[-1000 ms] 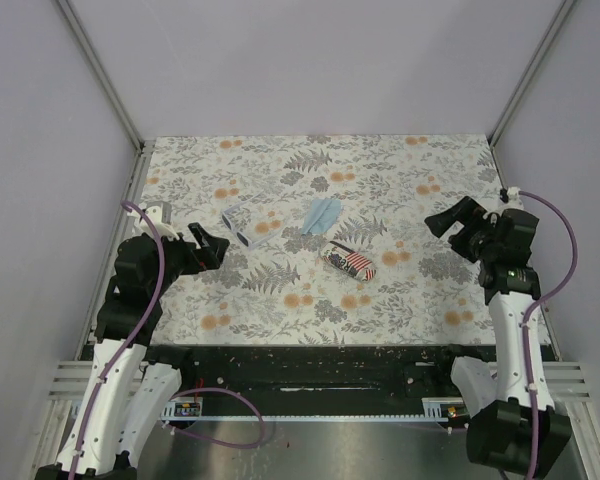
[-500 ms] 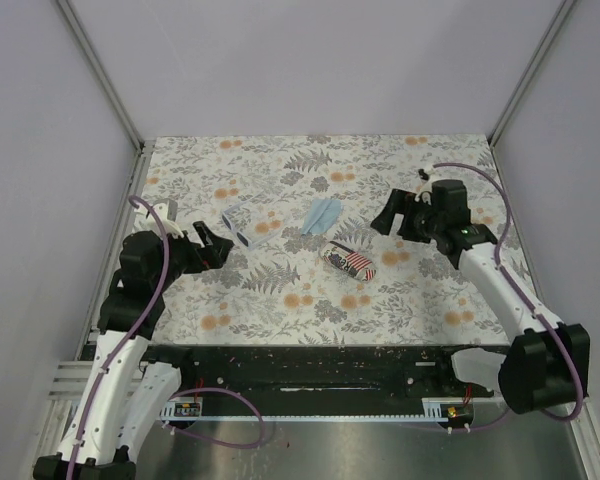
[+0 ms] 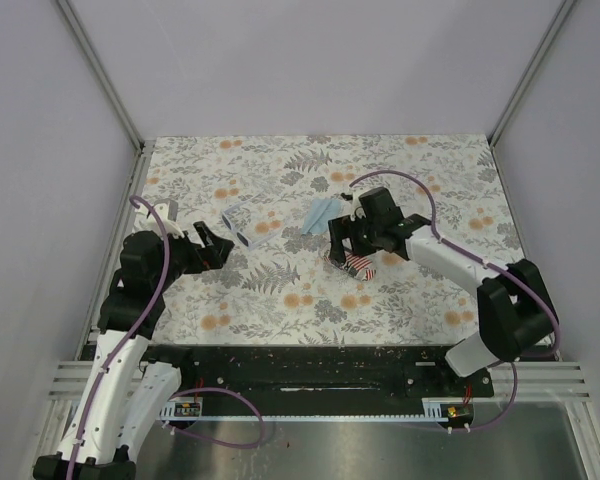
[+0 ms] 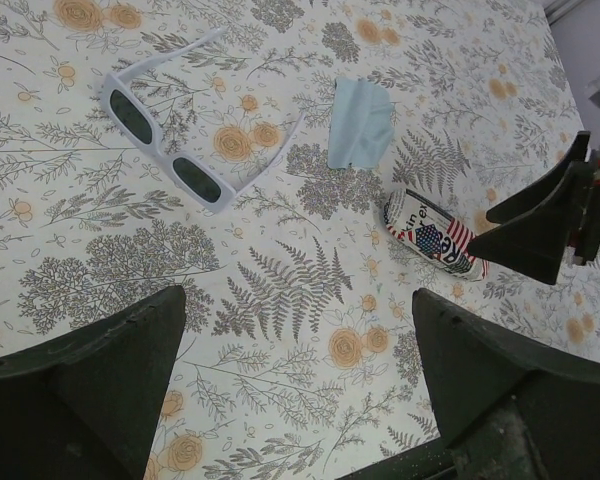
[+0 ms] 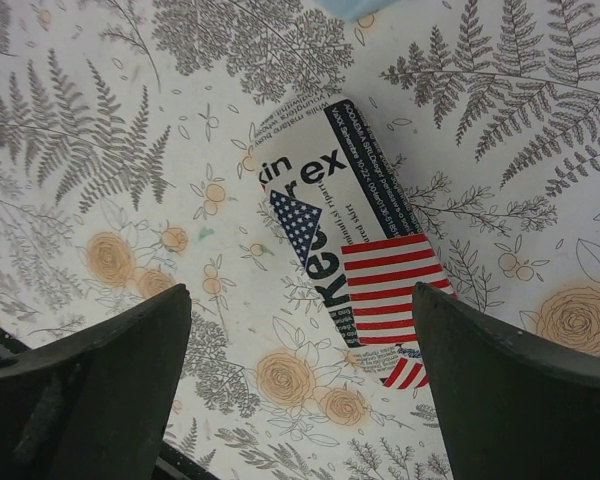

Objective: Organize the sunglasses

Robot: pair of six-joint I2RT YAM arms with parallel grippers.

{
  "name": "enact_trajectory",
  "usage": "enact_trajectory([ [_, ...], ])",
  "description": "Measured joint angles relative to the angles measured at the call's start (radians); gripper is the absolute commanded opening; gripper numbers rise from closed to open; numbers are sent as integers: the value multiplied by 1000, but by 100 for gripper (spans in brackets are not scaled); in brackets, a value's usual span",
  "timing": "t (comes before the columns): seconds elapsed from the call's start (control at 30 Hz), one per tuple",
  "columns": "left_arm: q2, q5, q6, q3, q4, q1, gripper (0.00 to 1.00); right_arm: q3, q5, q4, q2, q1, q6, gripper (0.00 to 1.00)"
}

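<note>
The sunglasses (image 4: 170, 150) lie unfolded on the left half of the table (image 3: 435, 300), the front slanting across it and the side arms pointing mainly to the right. The left claw (image 3: 218, 246) hangs wide open just beside them. The right arm reaches in toward the middle, its open claw (image 3: 340, 244) poised over the shut flag-printed case (image 5: 352, 285).

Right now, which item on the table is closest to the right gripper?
The stars-and-stripes case, directly beneath the right gripper; the sunglasses and blue cloth lie farther off.
</note>
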Motion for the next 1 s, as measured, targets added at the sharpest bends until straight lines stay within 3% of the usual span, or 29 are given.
enact_trajectory([
  [0.17, 5, 7, 0, 0, 0, 0, 99, 8, 45, -14, 80, 13, -39, 99],
  [0.37, 29, 16, 0, 0, 0, 0, 99, 34, 76, -17, 172, 16, -61, 92],
  [1.0, 44, 17, 1, 0, -33, 0, 99, 88, 92, -39, 253, 18, -94, 84],
])
